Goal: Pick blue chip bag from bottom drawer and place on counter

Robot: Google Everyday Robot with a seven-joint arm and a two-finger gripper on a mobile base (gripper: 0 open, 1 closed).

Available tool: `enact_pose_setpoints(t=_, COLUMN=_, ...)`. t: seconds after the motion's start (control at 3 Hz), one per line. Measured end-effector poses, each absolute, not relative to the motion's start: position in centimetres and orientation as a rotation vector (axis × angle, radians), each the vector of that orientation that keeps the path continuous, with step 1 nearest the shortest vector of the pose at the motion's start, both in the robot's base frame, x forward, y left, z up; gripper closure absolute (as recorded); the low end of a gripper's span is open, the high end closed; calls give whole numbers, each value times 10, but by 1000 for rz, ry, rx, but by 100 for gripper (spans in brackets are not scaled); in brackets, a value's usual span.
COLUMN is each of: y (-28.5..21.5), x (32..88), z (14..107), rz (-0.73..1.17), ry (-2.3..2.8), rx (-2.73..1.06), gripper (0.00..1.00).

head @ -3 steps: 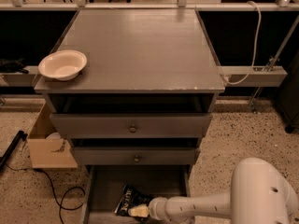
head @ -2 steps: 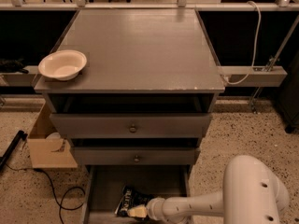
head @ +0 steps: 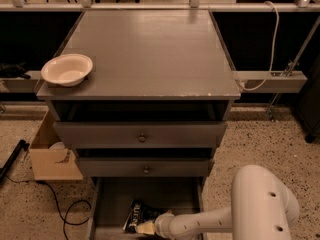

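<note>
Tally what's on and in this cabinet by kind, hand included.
Drawers: 3
Bowl, on the counter: 1
Blue chip bag, in the bottom drawer: 1
Hand, at the bag: 1
Total: 6

You see a navy, white-lettered blue chip bag (head: pixel 134 215) in the grey bottom drawer (head: pixel 116 201), your cream gripper (head: pixel 145 228) just beside it there; grey counter (head: pixel 150 54), cream bowl (head: pixel 67 69).

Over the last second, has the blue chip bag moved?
No. The blue chip bag lies in the same spot below the lower knob in the bottom drawer; the gripper sits at its lower edge.
</note>
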State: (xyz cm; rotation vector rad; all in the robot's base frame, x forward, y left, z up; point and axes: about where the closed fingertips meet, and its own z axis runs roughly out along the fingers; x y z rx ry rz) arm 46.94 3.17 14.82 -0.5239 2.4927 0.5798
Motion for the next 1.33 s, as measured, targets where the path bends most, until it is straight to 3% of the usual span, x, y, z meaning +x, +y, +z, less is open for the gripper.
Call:
enact_pose_setpoints(t=1.0, y=41, x=469, z=133, rz=484, ry=2470, rx=-545, gripper=0)
enact_pose_setpoints(t=1.33, y=41, x=469, z=133, rz=484, ry=2470, rx=-545, gripper=27)
